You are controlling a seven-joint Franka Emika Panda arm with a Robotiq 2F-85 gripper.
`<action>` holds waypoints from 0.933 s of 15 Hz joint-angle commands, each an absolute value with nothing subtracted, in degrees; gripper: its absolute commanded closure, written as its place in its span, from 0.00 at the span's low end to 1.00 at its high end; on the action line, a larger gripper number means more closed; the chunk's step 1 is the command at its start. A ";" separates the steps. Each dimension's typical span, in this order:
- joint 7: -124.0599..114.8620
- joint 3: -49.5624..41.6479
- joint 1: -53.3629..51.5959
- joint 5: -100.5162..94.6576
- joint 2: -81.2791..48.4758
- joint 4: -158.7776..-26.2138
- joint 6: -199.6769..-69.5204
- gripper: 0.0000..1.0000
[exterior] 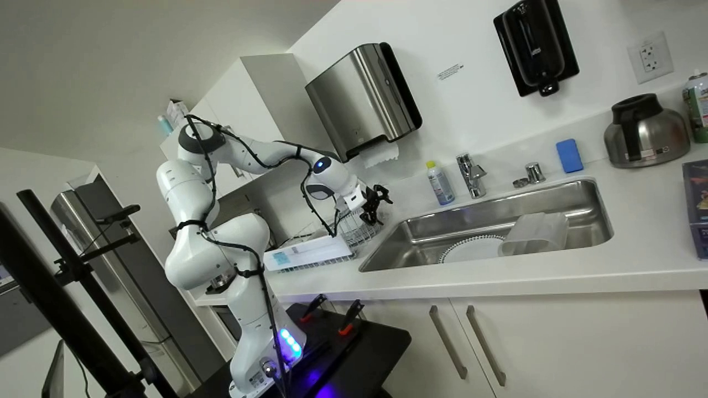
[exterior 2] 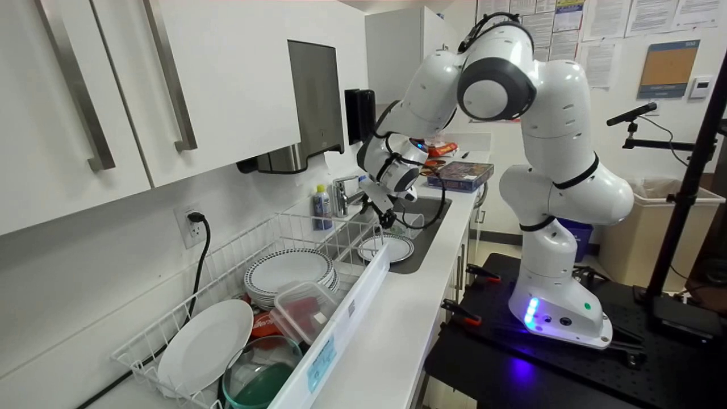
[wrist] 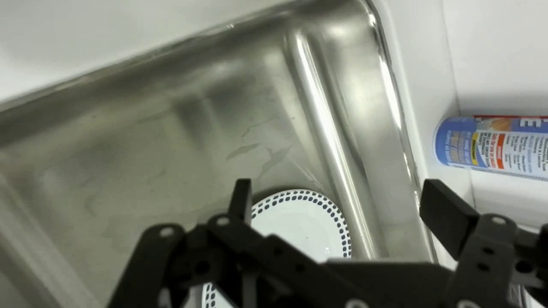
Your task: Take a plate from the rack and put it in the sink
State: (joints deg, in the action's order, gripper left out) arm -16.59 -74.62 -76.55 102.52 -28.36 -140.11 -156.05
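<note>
A white round plate with a dark dotted rim lies flat in the steel sink (exterior: 442, 225); the plate shows in both exterior views (exterior: 477, 249) (exterior 2: 392, 248) and in the wrist view (wrist: 304, 226), partly hidden by my gripper. More such plates (exterior 2: 291, 272) lie stacked in the white wire rack (exterior 2: 355, 301) beside the sink. My gripper (wrist: 338, 188) is open and empty. It hangs above the counter level near the rack's end and the sink in both exterior views (exterior: 377, 204) (exterior 2: 379, 216), apart from the plates.
A clear plastic container (exterior: 534, 235) lies in the sink. A spray can (exterior: 441, 184) and faucet (exterior: 472, 176) stand behind it. The rack also holds an oval platter (exterior 2: 207, 343), a plastic box (exterior 2: 306, 311) and a glass bowl (exterior 2: 264, 378). A steel dispenser (exterior 2: 315, 102) hangs on the wall.
</note>
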 commanded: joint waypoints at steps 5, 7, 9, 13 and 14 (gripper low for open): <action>-23.56 -108.34 -103.60 71.05 -25.26 -147.08 -139.04 0.00; -24.56 -118.12 -109.68 67.35 -30.41 -146.92 -129.39 0.00; -25.66 -125.22 -113.01 63.68 -35.70 -146.70 -120.35 0.00; -24.92 -126.31 -107.95 62.00 -46.82 -144.61 -106.07 0.00; -21.45 -123.40 -105.34 65.97 -43.61 -144.48 -107.43 0.00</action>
State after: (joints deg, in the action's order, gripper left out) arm -23.30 -126.62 -110.05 62.92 -40.16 -144.95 -111.05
